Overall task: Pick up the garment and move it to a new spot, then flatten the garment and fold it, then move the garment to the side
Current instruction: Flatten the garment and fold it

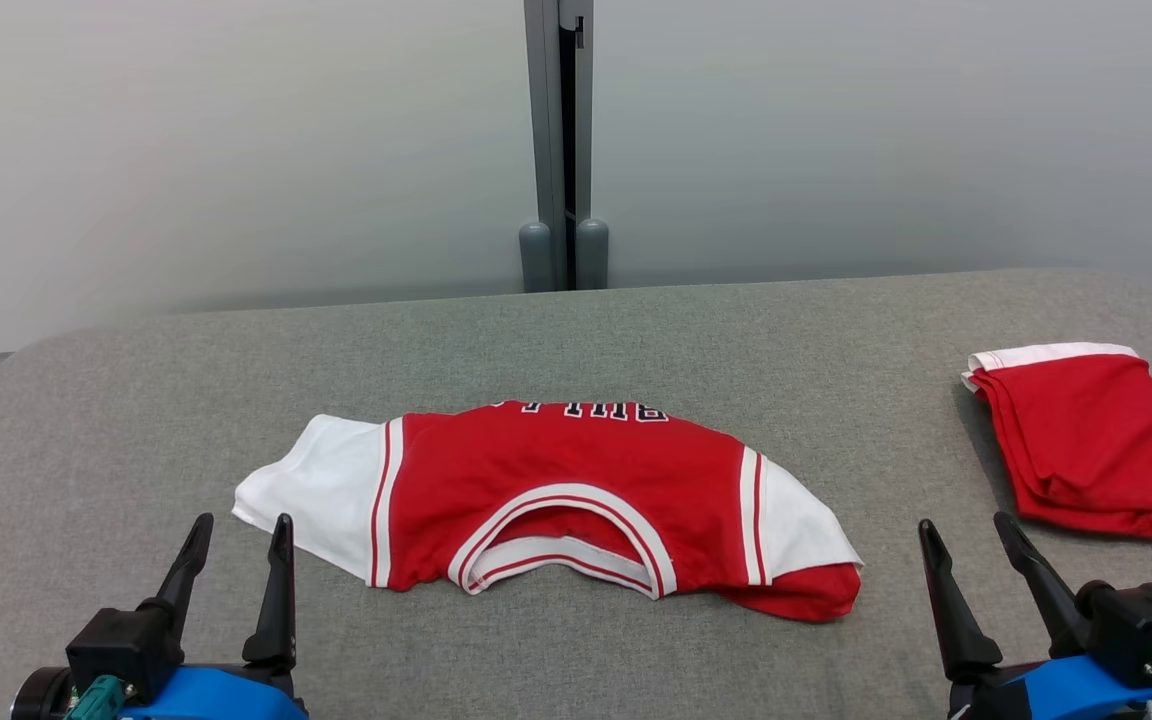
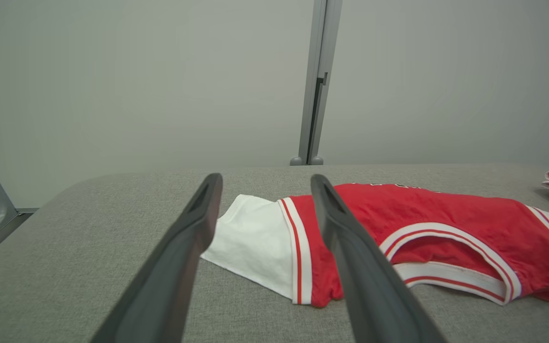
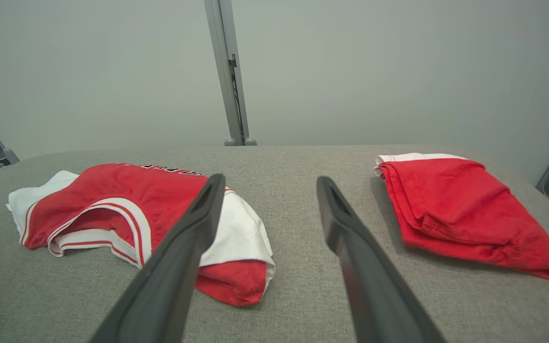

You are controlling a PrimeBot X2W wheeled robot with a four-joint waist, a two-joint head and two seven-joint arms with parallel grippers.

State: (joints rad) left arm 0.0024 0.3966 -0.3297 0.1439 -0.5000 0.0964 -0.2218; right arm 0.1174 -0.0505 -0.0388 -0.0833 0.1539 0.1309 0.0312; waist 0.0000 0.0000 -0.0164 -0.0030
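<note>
Left gripper (image 1: 243,522): fingers apart, nothing between them, hovering at the near left just short of the garment's white sleeve.
Right gripper (image 1: 965,522): fingers likewise apart and empty, near right, apart from both cloths.
Garment (image 1: 556,480): red jersey lying mid-table between the two grippers, a little beyond them.
Table (image 1: 576,330): grey fabric top with rounded far corners; bare cloth runs all round the jersey, with a broad strip behind it up to the far edge.
Folded red cloth (image 1: 1096,440): far right near the table's edge, well apart from the jersey (a bare lane lies between them).
Post (image 1: 561,150): grey upright behind the far edge, between pale wall panels.
Garment's look: doubled over, neckline facing the robot, white sleeves with red-and-white stripes, dark lettering along the far fold, right sleeve lapped over red fabric.
</note>
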